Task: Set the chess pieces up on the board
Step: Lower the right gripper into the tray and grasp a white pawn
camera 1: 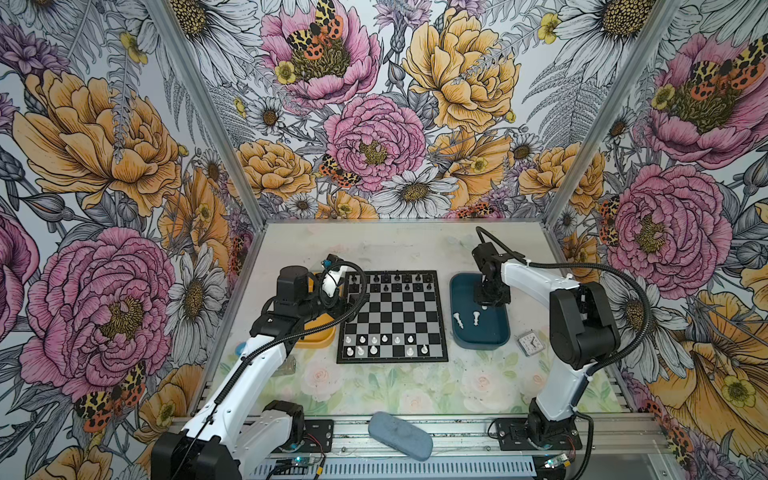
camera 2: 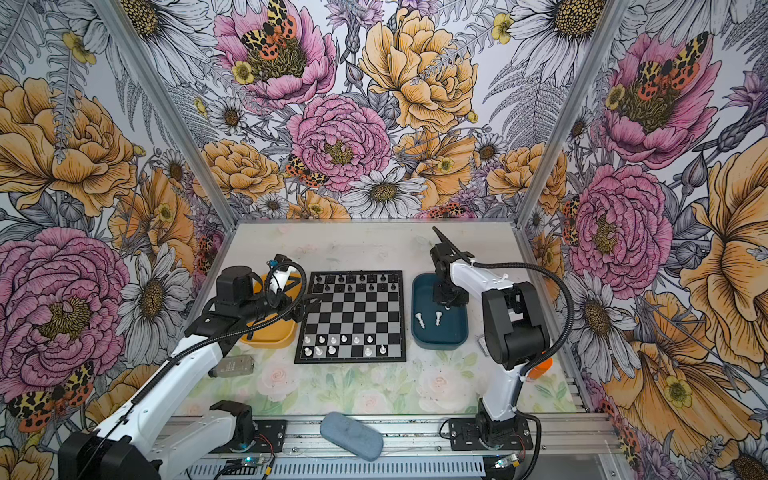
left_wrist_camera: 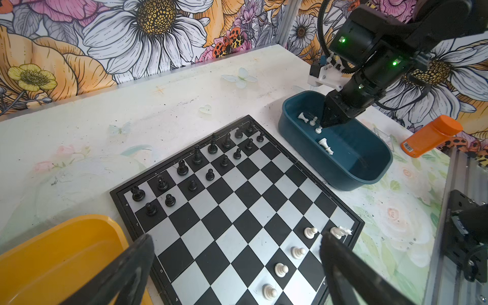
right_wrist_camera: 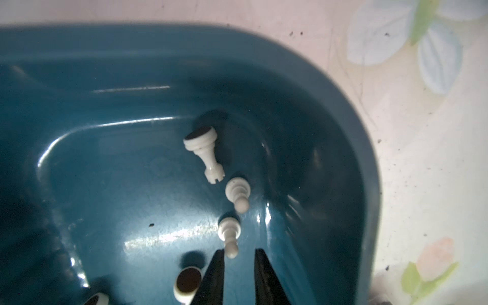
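Note:
The board (camera 1: 392,316) lies mid-table, with several white chess pieces (camera 1: 374,350) standing on its two near rows. More white pieces lie in the blue tray (camera 1: 480,345) to its right: a toppled rook (right_wrist_camera: 204,153), a pawn (right_wrist_camera: 237,192) and a second, upright pawn (right_wrist_camera: 229,235). My right gripper (right_wrist_camera: 239,250) reaches down into this tray. Its jaws stand a narrow gap apart, and the second pawn's head sits at the tip of one finger, not clamped. My left gripper (left_wrist_camera: 236,237) hangs wide open and empty over the board's left edge, beside the yellow tray (left_wrist_camera: 52,258).
Black chessmen (camera 1: 386,280) fill the board's two far rows. An orange bottle (left_wrist_camera: 430,137) and a small clock (camera 1: 528,344) lie right of the blue tray. A grey-blue pad (camera 1: 401,434) rests on the front rail. A small grey box (camera 2: 232,365) sits near the yellow tray.

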Tool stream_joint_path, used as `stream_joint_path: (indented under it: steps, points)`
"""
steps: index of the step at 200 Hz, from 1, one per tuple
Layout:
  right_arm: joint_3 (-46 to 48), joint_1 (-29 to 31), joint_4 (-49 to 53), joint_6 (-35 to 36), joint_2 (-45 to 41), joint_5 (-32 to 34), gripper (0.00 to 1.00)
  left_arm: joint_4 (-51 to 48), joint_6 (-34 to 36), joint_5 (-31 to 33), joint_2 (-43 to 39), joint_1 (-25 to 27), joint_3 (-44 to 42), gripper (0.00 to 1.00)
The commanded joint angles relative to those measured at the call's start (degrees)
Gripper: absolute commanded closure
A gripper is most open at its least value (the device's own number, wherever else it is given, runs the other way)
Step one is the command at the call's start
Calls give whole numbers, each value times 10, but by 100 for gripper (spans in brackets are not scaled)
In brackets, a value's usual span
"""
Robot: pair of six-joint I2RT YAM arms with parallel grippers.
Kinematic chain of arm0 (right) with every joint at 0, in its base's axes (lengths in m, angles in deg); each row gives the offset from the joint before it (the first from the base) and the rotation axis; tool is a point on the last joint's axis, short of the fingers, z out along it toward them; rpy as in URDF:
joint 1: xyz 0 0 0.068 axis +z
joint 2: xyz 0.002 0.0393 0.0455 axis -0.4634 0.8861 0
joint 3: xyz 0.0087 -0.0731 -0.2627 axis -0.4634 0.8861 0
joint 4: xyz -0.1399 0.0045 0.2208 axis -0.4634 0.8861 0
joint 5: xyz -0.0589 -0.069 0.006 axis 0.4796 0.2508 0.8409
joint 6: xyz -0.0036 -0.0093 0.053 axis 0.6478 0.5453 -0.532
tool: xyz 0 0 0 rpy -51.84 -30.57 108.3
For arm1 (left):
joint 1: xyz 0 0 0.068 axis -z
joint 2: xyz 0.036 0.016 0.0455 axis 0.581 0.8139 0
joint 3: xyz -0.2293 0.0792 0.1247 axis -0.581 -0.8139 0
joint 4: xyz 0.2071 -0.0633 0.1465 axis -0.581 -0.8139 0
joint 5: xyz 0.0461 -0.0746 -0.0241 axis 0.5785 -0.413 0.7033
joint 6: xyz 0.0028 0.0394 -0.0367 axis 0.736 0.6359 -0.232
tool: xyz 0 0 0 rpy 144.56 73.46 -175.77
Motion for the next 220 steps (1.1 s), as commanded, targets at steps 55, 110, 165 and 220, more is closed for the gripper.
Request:
stream_joint_path:
  steps: [55,110,165,220]
  points:
    - [-4,-5,-23,8,24,-10,84,16,5,-13,2,-4,13,1]
    - [-4,-6,-24,9,25,-11,100,15,4,-13,2,-5,13,1]
    - [6,2,-10,-6,-38,-28,100,15,3,-12,0,-4,13,1]
    - [-19,113,46,-51,-114,-38,100,15,1,-13,-4,-1,13,1]
